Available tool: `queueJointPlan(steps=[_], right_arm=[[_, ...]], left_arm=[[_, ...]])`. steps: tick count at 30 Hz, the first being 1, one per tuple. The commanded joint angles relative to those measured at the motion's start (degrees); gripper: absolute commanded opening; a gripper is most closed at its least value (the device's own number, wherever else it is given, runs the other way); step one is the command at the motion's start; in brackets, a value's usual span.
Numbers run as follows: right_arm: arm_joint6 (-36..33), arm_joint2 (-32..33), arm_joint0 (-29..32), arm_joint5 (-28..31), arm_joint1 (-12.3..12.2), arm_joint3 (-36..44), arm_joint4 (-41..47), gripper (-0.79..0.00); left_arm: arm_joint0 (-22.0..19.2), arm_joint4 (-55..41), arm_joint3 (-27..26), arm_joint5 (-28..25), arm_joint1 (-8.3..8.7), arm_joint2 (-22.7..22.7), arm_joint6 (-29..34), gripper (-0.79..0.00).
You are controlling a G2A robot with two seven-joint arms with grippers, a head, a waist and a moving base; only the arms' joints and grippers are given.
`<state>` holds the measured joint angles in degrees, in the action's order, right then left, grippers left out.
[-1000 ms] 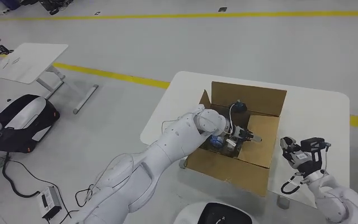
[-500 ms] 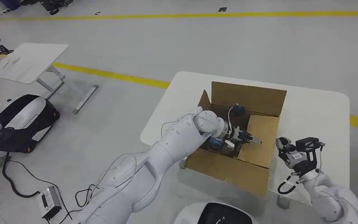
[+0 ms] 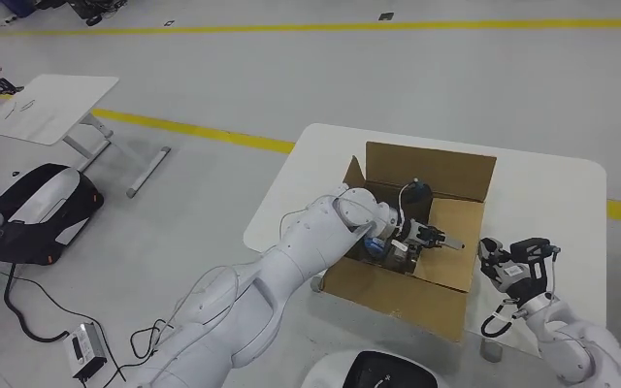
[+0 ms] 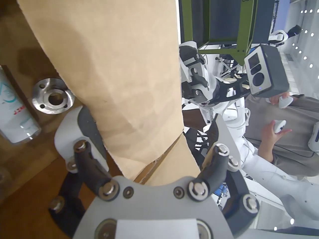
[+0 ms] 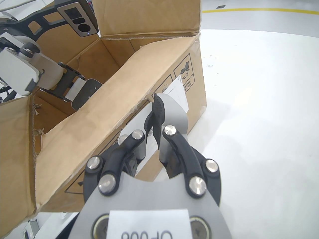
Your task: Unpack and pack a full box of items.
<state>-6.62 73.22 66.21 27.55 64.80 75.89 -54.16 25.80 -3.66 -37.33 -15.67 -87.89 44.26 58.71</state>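
The left pincer point(image 4: 145, 118) is spread wide and grasps nothing. The box's inner flap point(image 4: 112, 50) stands between its two fingers, one finger on the inside of the box and one on the outside, and I cannot tell whether either pad touches the card. On the box floor just past the inner finger lie a metal ring point(image 4: 52, 98) with bolt holes, flat on its face, and beside it a white bottle point(image 4: 15, 115) on its side. The ring looks like solid steel, so probably heavy, hard and slick. Pinching across its rim looks safer than pinching its flat faces. The bottle is likely light and may roll, so it should be gripped across the middle of its body. The flap is thin card, torn near its corner. It will bend at the crease and may rip if pulled hard, so it is best held at mid-edge. In the top view the box point(image 3: 432, 167) sits centre-right of the frame, on the white table point(image 3: 553, 184). The right pincer point(image 5: 155, 105) is clenched on nothing, low and right of the box in the top view, near its outer wall.
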Motion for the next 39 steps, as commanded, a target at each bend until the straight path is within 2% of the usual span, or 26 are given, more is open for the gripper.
queueJointPlan(steps=[1, 14, 22, 27, 33, 36, 39], right_arm=[[0.0, 0.1, 0.0, 0.1, 0.0, 0.0, 0.0, -0.785], [0.3, 2.4, 1.1, 0.0, -0.2, 2.0, 2.2, -0.785], [1.3, 7.2, 3.9, -3.4, -0.8, 5.9, 3.7, -0.785], [2.3, 14.1, 8.3, -6.8, -1.6, 10.8, 6.1, -0.785], [3.0, 22.2, 14.3, -9.3, -2.3, 17.0, 8.1, -0.785], [3.8, 25.2, 16.9, -10.5, -2.4, 19.7, 9.3, -0.785], [4.1, 27.2, 18.9, -10.8, -2.4, 21.2, 10.9, -0.785]], left_arm=[[-0.1, -1.2, 0.2, -0.2, 0.03, 0.6, 0.9, 0.000], [-0.4, -6.4, -5.4, -0.8, 1.23, 5.0, 5.7, 0.000], [0.6, -6.2, -9.3, 0.3, 1.32, 4.9, 5.4, 0.000], [0.4, -5.5, -12.9, 1.2, 0.42, 3.0, 3.3, 0.000], [-0.8, -4.6, -14.6, 3.7, -1.64, -1.1, -0.2, 0.000], [-2.0, -0.8, -13.8, 4.3, -2.83, -4.0, -3.6, 0.000], [-2.6, -1.1, -12.7, 5.8, -4.29, -6.0, -5.9, 0.000]])
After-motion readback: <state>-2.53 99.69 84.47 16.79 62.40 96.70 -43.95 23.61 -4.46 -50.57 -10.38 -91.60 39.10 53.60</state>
